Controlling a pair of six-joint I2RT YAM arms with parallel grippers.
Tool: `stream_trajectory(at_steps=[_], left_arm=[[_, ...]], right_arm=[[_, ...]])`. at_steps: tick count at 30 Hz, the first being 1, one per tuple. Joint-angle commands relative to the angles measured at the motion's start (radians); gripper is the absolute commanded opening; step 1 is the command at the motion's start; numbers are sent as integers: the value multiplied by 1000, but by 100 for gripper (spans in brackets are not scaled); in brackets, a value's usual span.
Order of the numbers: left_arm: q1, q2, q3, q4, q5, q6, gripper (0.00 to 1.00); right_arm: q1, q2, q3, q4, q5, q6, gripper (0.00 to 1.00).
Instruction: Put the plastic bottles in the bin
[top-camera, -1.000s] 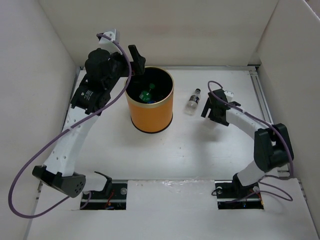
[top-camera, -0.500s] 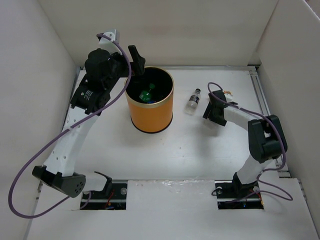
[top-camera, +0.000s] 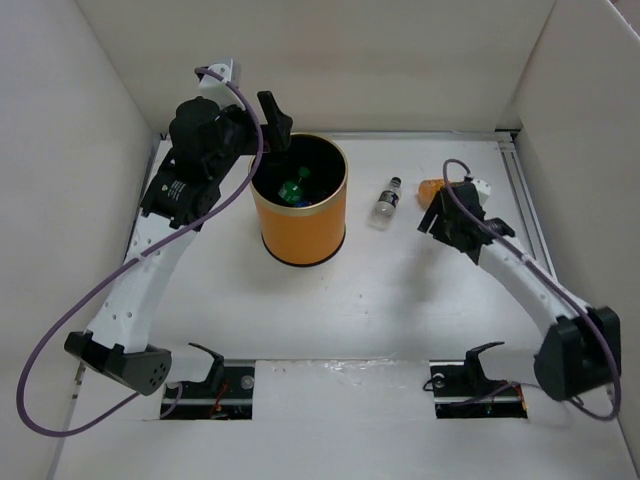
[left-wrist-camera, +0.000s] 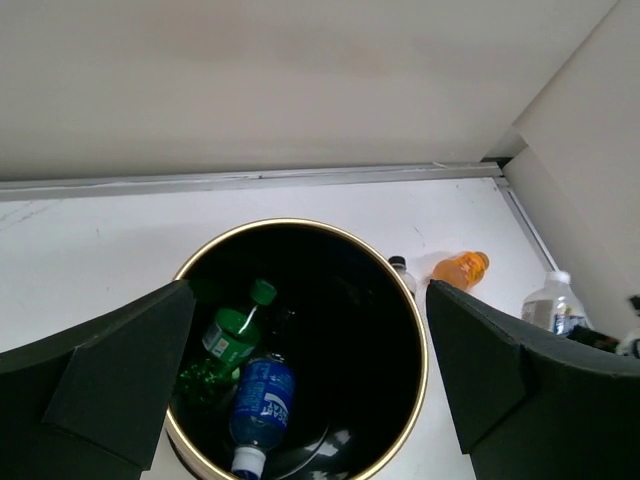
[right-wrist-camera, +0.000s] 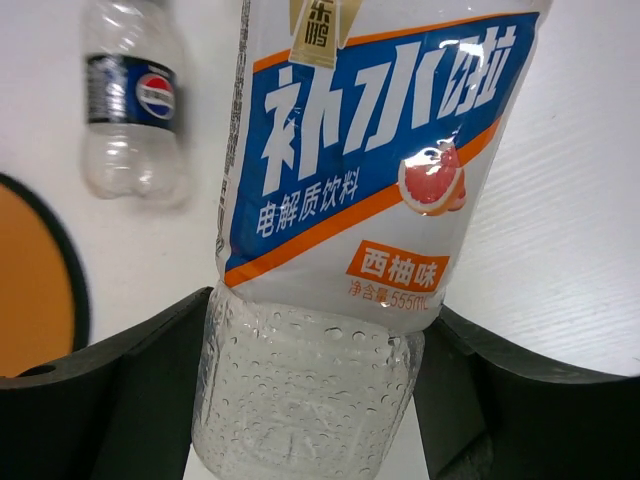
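— What's changed on your side?
— My right arm (top-camera: 520, 272) has swung out and straightened, its elbow dropping to the near corner. That uncovered the orange bottle (top-camera: 430, 188) at the far side of the table (top-camera: 380, 300).

— And the bin?
— The bin (top-camera: 300, 225) stands left of centre. My left tool (left-wrist-camera: 310, 380) hangs over its mouth, spread wide and empty. A green bottle (left-wrist-camera: 232, 335) and a blue-label bottle (left-wrist-camera: 262, 400) lie at the bottom.

— What has the right one got?
— My right tool (right-wrist-camera: 312, 390) is clamped on the large clear bottle (right-wrist-camera: 330, 200), across the ribbed lower body just below the white-and-blue label (right-wrist-camera: 370, 150). It is off the table.

— How will it carry?
— It looks empty, with only droplets inside, so I judge it light. But the wall is thin, so it may dent and squirt out of hard jaws. The ribs should help, though a hold nearer the middle would swing less.

— What's left?
— The orange bottle just beside my tool, and the small dark-capped bottle (top-camera: 388, 203) between it and the bin. Both are lying down.
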Motion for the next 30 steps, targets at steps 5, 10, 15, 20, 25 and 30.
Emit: stream_trajectory(at_steps=[5, 10, 15, 20, 25, 30], left_arm=[[-1, -9, -41, 149, 357, -37, 100], [-10, -73, -203, 418, 683, -92, 100], [-21, -85, -274, 549, 851, -121, 100], [-21, -85, -332, 676, 934, -178, 100], [-21, -85, -366, 762, 988, -224, 100], [-21, -64, -366, 782, 998, -246, 100]], right_arm=[[14, -422, -21, 140, -120, -234, 11], [-34, -510, 1, 366, -731, -539, 0], [-34, -492, 37, 447, -1037, -615, 0], [-25, -448, 61, 469, -1104, -587, 0], [17, -399, 100, 498, -1123, -554, 0], [133, -338, 157, 508, -1059, -541, 0]])
